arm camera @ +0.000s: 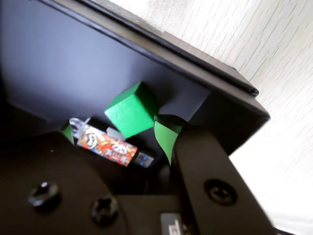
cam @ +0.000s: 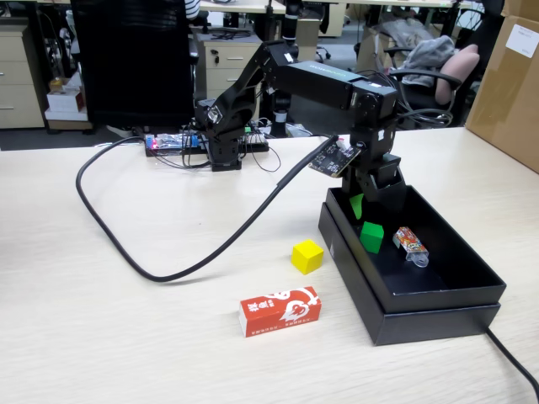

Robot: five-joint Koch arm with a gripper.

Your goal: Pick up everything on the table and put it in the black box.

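1. Worktop (cam: 126, 320): pale beige wood grain, wide and flat. A thick black cable (cam: 168, 273) loops across it from the far left to the arm's wrist.
2. Arm (cam: 328, 84): black, based at the far edge of the worktop, reaching forward and bending down over the far-left end of the box as the fixed view shows it. A bare circuit board (cam: 335, 158) hangs at the wrist.
3. Black box (cam: 438, 316): shallow, matte, upright walls with a wider outer rim; sits on the right side of the worktop in the fixed view.
4. Red carton (cam: 280, 310): lies flat on the worktop, in front of the box's left wall and apart from it. White markings and characters on its face; too small to read.
5. Jaws (cam: 368, 202): lowered inside the box, set apart, holding nothing. Green tape on the tips shows in the wrist view. Whether a tip brushes the cube is hard to tell.
6. Yellow cube (cam: 307, 256): on the worktop, just left of the box's outer wall in the fixed view, beyond the carton.
7. Green cube (cam: 371, 236): on the box floor near the left wall, just below the jaws, free of them.
8. USB stick (cam: 410, 245): orange-patterned, metal plug at one end, clear loop at the other, on the box floor just right of the green cube. Print not legible.
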